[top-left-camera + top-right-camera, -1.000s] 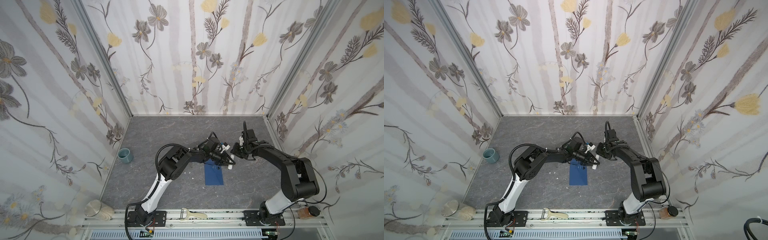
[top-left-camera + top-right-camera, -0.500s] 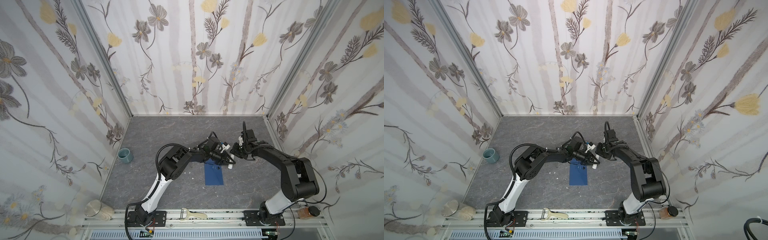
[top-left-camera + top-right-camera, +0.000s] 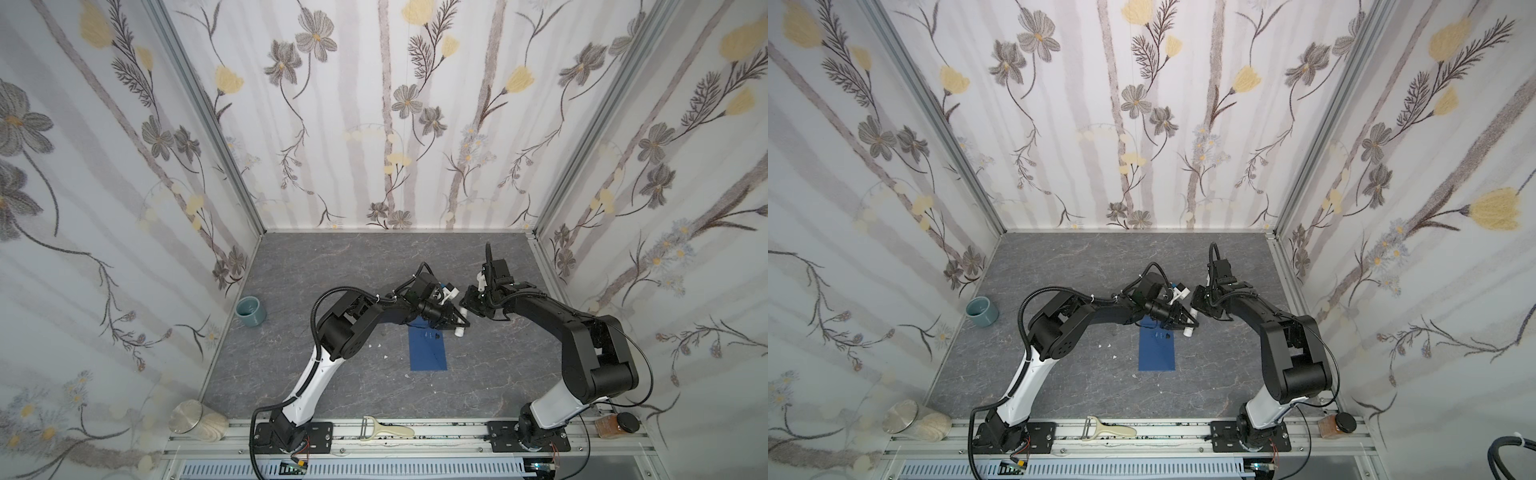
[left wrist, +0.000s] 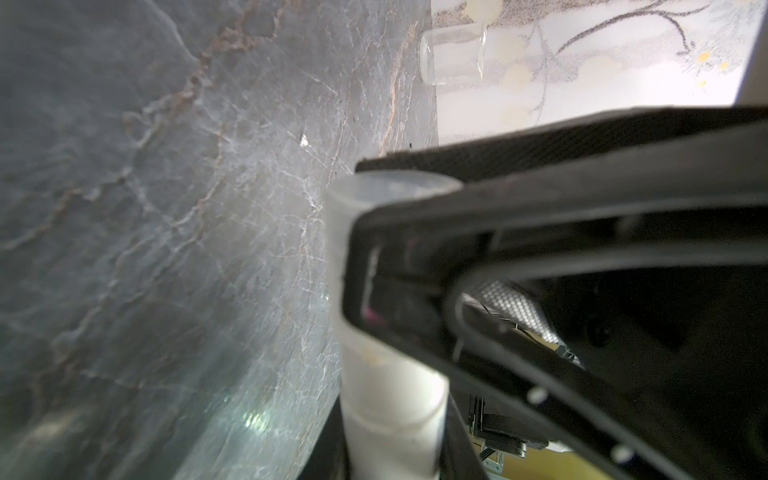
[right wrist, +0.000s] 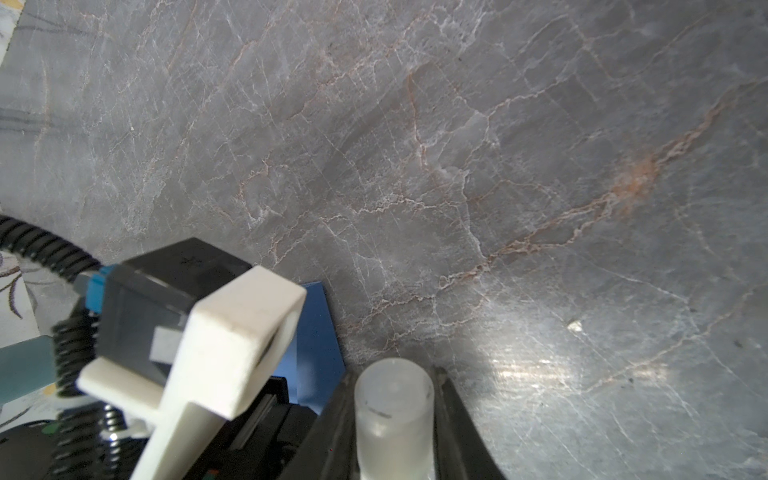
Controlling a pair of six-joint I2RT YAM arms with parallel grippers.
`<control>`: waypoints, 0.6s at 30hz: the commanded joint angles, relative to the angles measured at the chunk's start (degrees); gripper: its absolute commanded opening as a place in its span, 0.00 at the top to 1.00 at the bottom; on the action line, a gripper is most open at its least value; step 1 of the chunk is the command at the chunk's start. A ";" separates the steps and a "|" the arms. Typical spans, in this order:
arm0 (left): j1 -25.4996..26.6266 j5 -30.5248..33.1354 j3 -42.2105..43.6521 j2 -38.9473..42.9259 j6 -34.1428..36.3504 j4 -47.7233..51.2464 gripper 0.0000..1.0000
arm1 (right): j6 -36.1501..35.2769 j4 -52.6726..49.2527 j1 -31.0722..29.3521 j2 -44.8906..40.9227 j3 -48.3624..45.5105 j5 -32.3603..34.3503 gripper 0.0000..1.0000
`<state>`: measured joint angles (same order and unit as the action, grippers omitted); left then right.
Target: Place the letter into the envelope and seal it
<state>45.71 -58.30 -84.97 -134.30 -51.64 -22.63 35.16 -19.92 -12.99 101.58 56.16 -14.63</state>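
Left gripper (image 3: 460,323) is clamped narrowly on the white body of a glue stick (image 4: 390,399). The right gripper (image 3: 468,304), almost tip to tip with it, pinches the stick's frosted cap (image 5: 392,411). Both hang over the far right corner of the envelope (image 3: 428,353), which lies flat near the middle of the bench (image 3: 332,257), its long side running front to back. A teal cup (image 3: 250,311) stands by the left edge, and a peeler (image 3: 386,430) lies just past the front edge.

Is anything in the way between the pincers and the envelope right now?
Only the glue stick: the left pincer and right pincer are both shut on it, near the envelope's far right corner. Nothing else visible lies between them and the envelope.
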 commanded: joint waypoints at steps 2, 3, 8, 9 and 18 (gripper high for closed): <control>-0.28 0.45 -0.72 -0.08 -0.04 -2.15 1.00 | 0.74 0.95 -0.28 -0.33 -0.09 0.15 0.71; -0.36 0.55 -0.78 0.00 -0.04 -2.15 1.00 | 0.77 0.96 -0.36 -0.33 -0.14 0.22 0.70; -0.53 0.82 -0.90 0.05 -0.04 -2.15 1.00 | 0.99 1.03 -0.71 -0.33 -0.13 0.24 0.71; -0.54 0.89 -0.98 0.01 -0.11 -2.15 1.00 | 1.06 1.03 -0.79 -0.33 -0.21 0.29 0.71; -0.89 1.48 -1.34 -0.08 -0.22 -2.24 1.00 | 1.41 0.86 -1.23 -1.12 -0.35 0.76 0.71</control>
<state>45.08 -57.87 -85.62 -134.30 -51.64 -22.52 36.25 -19.18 -14.04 100.99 55.90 -14.06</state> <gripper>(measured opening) 0.223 0.293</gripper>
